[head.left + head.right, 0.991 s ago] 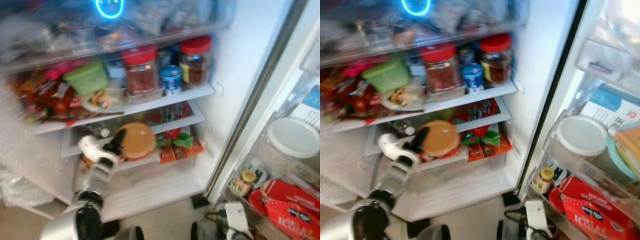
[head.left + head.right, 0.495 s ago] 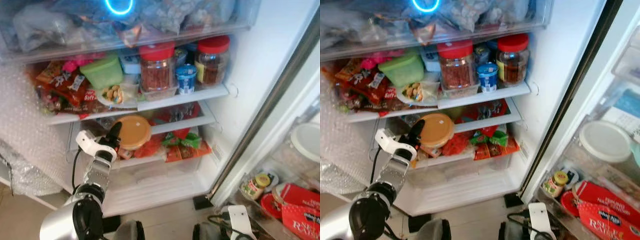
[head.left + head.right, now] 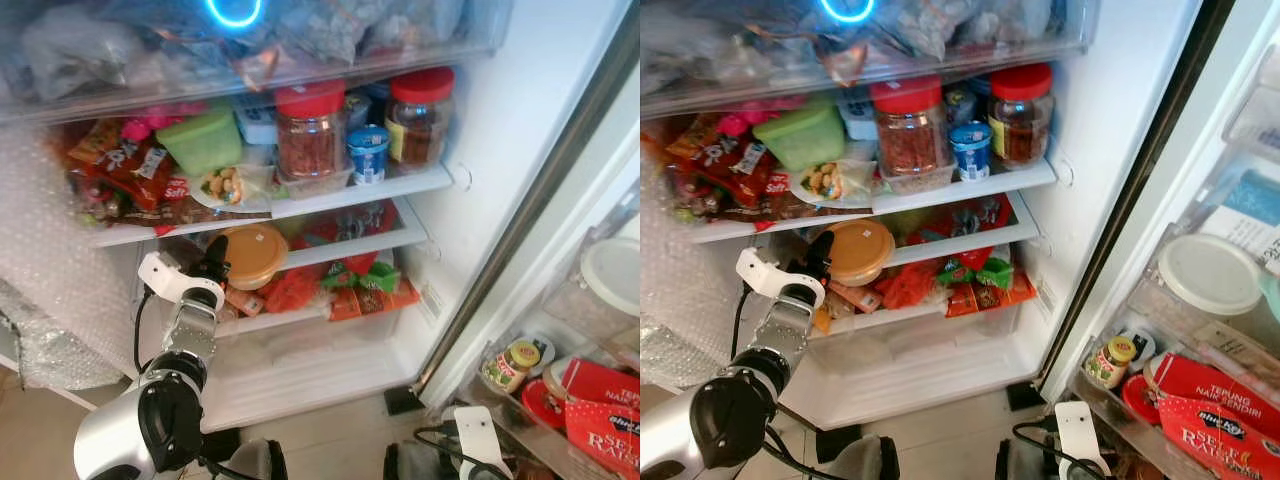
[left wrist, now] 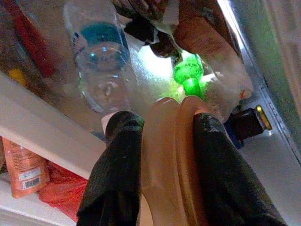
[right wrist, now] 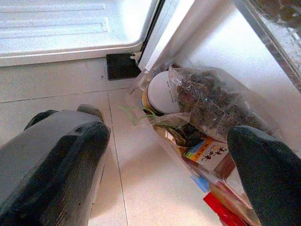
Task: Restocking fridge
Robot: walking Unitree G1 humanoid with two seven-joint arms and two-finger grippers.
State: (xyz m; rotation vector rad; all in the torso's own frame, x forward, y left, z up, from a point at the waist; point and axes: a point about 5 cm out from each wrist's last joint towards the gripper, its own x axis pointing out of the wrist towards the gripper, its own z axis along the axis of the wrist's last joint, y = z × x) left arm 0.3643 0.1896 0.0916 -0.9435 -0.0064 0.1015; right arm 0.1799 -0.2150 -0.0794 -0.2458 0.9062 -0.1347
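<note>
- Your left gripper point(image 3: 222, 262) is up at the fridge's lower shelf point(image 3: 345, 247), fingers closed on the rim of the tan-lidded container point(image 3: 253, 255). The left wrist view confirms it: one black finger point(image 4: 115, 174) on either side of the tan lid edge point(image 4: 169, 155).
- The container sits partly in over the shelf but is not yet released, so judge this item as mid-placement. A clear water bottle point(image 4: 101, 61) lies just beyond it on the same shelf, which may limit how deep it goes.
- Against half a second ago: the container has moved further in and lies flatter under the upper shelf point(image 3: 300, 205); the forearm has followed it in. The camera has shifted only slightly.
- Middle of the fridge: the red-lidded jars point(image 3: 312, 130), the green tub point(image 3: 205, 140) and the snack packets point(image 3: 120, 175) look as they did.
- Your right gripper point(image 5: 164, 160) hangs low, fingers wide apart with nothing between them, over the tiled floor point(image 5: 61, 80) by the groceries in the open door's lowest shelf.
- Left to do, by judgement: let go of the container.
</note>
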